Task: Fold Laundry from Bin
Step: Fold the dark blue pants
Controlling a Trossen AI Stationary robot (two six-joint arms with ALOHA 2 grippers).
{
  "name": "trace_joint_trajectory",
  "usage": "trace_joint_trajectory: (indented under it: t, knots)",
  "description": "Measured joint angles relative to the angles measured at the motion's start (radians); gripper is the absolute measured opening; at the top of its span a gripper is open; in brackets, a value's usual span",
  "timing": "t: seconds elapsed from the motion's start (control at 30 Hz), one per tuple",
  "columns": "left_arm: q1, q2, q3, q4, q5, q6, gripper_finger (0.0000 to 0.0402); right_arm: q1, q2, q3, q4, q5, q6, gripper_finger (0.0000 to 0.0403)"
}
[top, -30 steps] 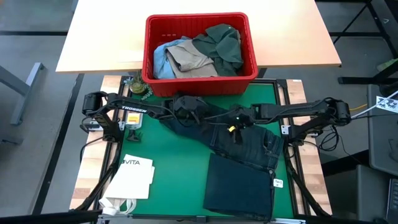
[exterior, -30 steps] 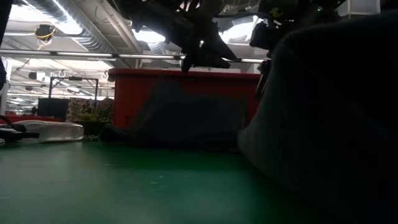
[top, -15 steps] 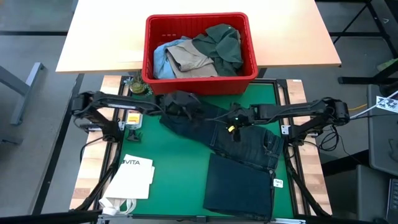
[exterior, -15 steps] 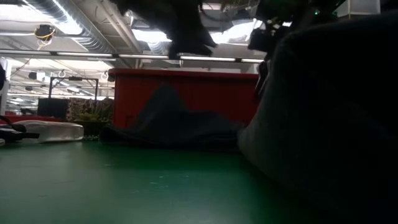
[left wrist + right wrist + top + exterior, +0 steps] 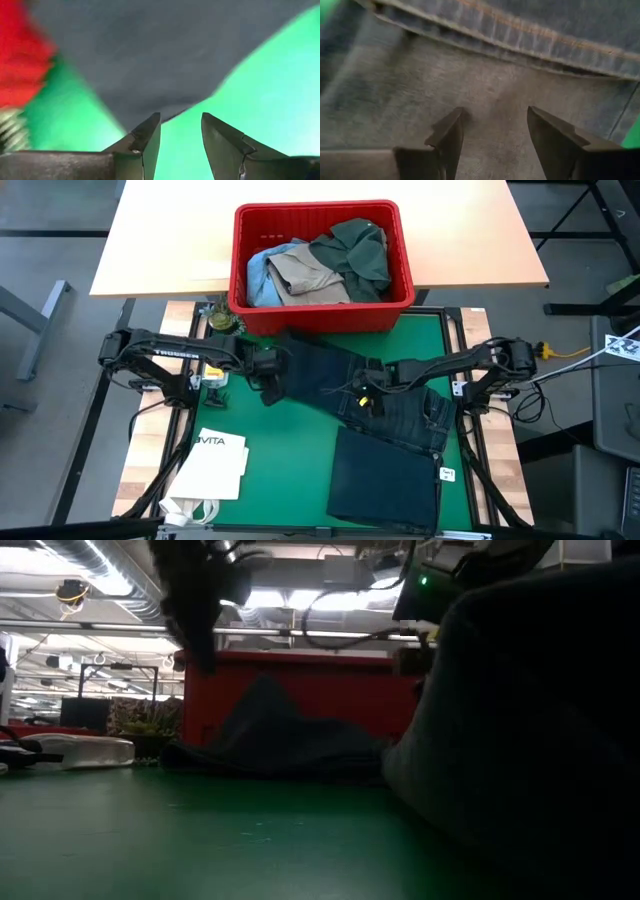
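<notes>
Dark jeans (image 5: 375, 395) are spread on the green mat (image 5: 275, 430) below the red bin (image 5: 322, 305); my left gripper (image 5: 268, 385) just backed off the leg, open and empty, right gripper (image 5: 362, 395) open over the middle of the jeans, so flattening's next

Dark trousers (image 5: 350, 385) spread before bin (image 5: 322, 317)

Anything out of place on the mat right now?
Nothing damaged or spilled. The dark jeans lie askew, diagonally across the green mat, one leg bunched against the red bin. A white paper bag sits at the mat's corner, unrelated to the laundry.
</notes>
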Motion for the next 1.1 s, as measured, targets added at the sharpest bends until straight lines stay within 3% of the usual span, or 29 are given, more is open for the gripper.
trace_joint_trajectory:
  t: [0.1,0.3,0.57,0.93,1.1]
  knots:
    - [-0.006,0.006,-0.023,-0.023,-0.11,-0.077,0.0137,-0.002,0.031,0.0,-0.021,0.002,0.002,0.0218]
    - [0.007,0.008,-0.172,0.09,-0.192,-0.192,0.0137,-0.002,0.071,0.005,-0.032,-0.013,0.004,0.0218]
    - [0.115,0.008,-0.385,0.393,-0.186,-0.206,0.0137,-0.002,0.075,0.005,-0.039,-0.019,0.004,0.0218]
    - [0.141,0.005,-0.5,0.396,0.1,-0.208,0.0136,-0.003,0.077,0.003,-0.048,-0.054,0.003,0.0218]
    - [0.096,0.005,-0.5,0.336,0.254,-0.211,0.0136,-0.003,0.077,0.002,-0.053,-0.179,-0.045,0.0218]
